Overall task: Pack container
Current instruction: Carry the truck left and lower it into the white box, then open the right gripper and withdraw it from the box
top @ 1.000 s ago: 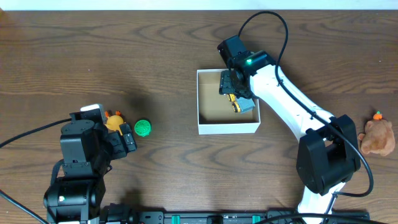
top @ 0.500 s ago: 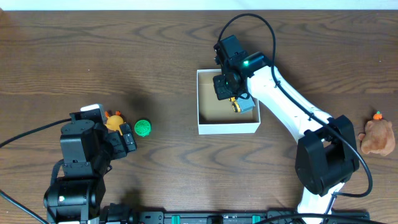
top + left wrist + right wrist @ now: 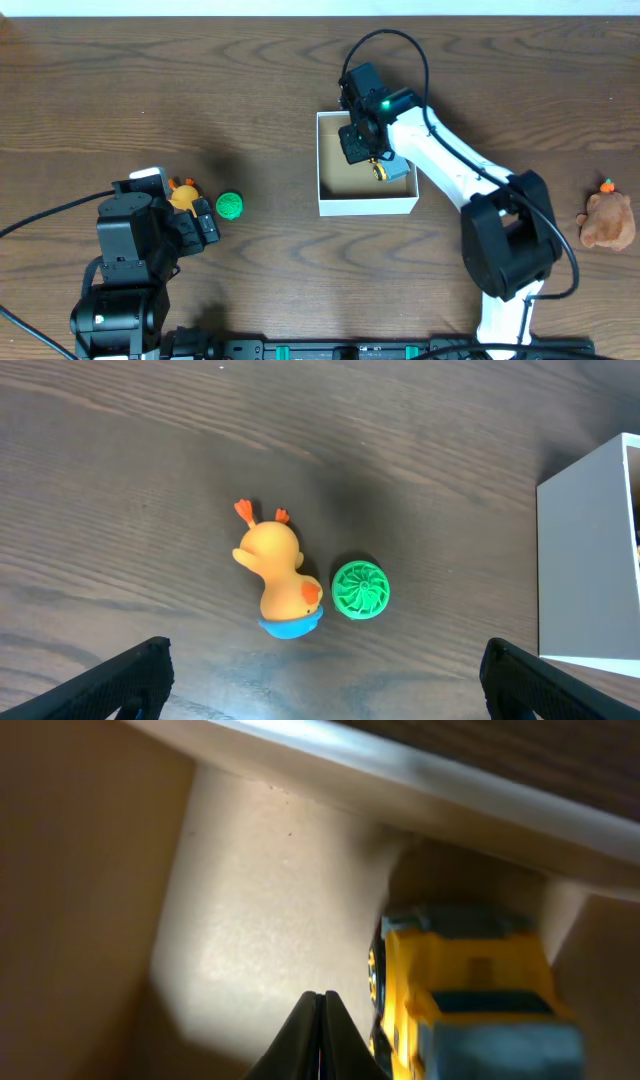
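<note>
The container (image 3: pixel 366 207), a white-walled box with a brown inside, stands mid-table. A yellow and blue toy truck (image 3: pixel 392 168) lies in its right side. My right gripper (image 3: pixel 358 143) hangs inside the box just left of the truck, shut with nothing between its fingers. In the right wrist view the shut gripper (image 3: pixel 320 1002) points at the box floor, and the truck (image 3: pixel 470 990) is close on the right. My left gripper (image 3: pixel 325 680) stands open above the table, short of a yellow duck (image 3: pixel 275 575) and a green ball (image 3: pixel 360 590).
A brown plush toy (image 3: pixel 605 220) with a small orange piece (image 3: pixel 607 186) beside it lies at the far right of the table. The container's white wall (image 3: pixel 590 560) shows at the right edge of the left wrist view.
My right gripper has shut and shifted a little to the left inside the container, away from the truck, which stays on the box floor. The left arm has not moved.
</note>
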`<state>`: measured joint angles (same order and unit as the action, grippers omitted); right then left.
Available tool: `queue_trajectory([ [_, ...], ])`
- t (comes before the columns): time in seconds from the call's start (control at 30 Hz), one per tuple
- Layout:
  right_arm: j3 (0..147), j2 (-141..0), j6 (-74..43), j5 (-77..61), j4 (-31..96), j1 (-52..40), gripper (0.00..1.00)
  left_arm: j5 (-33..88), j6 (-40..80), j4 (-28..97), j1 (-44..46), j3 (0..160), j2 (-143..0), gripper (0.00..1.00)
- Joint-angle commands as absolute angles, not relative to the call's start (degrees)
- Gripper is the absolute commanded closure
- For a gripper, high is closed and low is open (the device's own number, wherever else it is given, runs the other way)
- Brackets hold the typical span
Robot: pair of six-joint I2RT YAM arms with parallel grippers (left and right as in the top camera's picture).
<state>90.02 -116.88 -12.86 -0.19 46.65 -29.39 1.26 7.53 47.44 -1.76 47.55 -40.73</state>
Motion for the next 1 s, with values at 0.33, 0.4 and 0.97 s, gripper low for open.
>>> queue_trajectory([
  [0.33, 89.8, -117.5, -23.4, 15.3, 45.8, -29.6, 0.92, 0.6, 7.9, 47.5, -1.6, 48.0, -40.8, 0.02],
  [0.4, 89.8, -117.5, -24.9, 15.9, 45.8, -29.6, 0.92, 0.6, 7.9, 47.5, -1.6, 48.0, -40.8, 0.02],
  [0.97, 89.8, -117.5, -22.3, 10.1, 45.5, -29.7, 0.85, 0.6, 7.9, 47.5, -1.6, 48.0, -40.8, 0.02],
])
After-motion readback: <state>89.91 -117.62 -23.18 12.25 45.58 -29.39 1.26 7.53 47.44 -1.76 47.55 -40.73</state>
